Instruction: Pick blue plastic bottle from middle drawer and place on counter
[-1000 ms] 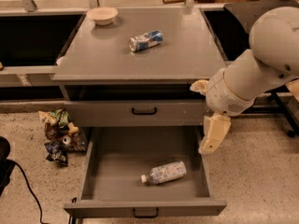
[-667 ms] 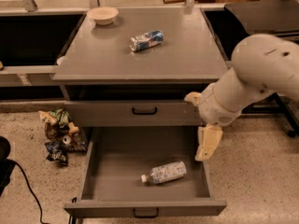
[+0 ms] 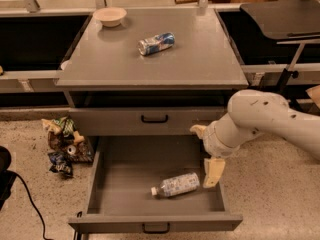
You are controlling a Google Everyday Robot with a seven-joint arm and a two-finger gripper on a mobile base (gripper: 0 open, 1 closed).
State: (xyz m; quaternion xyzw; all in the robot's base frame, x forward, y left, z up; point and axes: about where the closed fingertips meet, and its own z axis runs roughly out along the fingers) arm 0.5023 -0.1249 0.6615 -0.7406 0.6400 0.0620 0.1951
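In the camera view, the middle drawer (image 3: 125, 166) stands pulled fully out at the bottom of the cabinet. Its only content is the blue plastic bottle (image 3: 176, 184), which lies on its side on the drawer floor, right of centre and toward the front. The bottle's white cap points left and its base points right. The shallower drawer above (image 3: 115, 121) is shut, with its black handle centred on the front. On the counter (image 3: 200, 59) a pale bowl (image 3: 109, 16) sits at the back left corner. A crushed blue-and-silver can (image 3: 156, 43) lies on its side near the middle, well apart from the bowl. The white arm (image 3: 265, 119) reaches in from the right, and the gripper (image 3: 201, 156) hangs over the right side of the open drawer. Its two cream fingers are spread wide with nothing between them. The upper finger (image 3: 198, 130) is level with the shut drawer's front. The lower finger (image 3: 214, 172) points down into the open drawer, its tip just beside the bottle's base. That tip does not touch the bottle. Crumpled wrappers (image 3: 62, 144) lie on the speckled floor to the left of the cabinet.
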